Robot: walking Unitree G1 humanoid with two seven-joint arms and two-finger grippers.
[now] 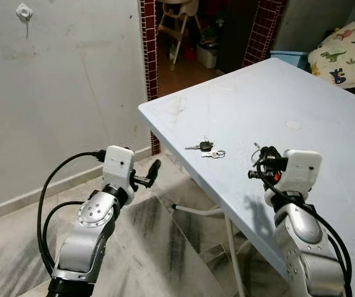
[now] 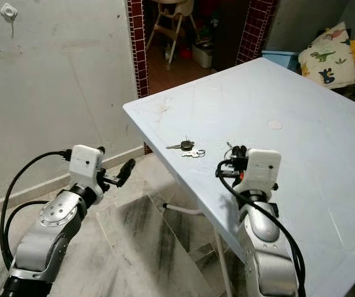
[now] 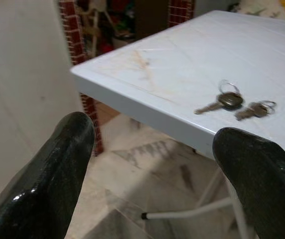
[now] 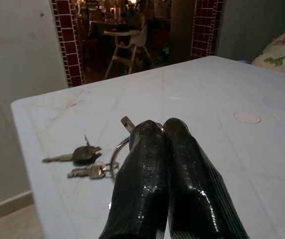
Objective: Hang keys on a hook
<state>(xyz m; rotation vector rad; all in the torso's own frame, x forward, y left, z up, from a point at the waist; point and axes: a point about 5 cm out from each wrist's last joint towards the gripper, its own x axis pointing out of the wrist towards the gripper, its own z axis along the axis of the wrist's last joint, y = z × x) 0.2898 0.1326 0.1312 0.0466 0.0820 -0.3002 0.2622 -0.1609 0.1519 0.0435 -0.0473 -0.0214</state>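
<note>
A white hook is fixed high on the grey wall at the far left. A bunch of keys lies on the pale blue table close to its near-left edge. My right gripper is over the table just right of those keys, shut on a key ring whose key tip sticks out past the fingers. My left gripper is open with nothing in it. It hangs off the table's left side, near the corner, and looks toward the lying keys.
Behind the table's corner, a red brick doorway opens onto a room with a high chair. A dinosaur-print pillow and a blue box sit at the far right. White table legs stand on the marble floor.
</note>
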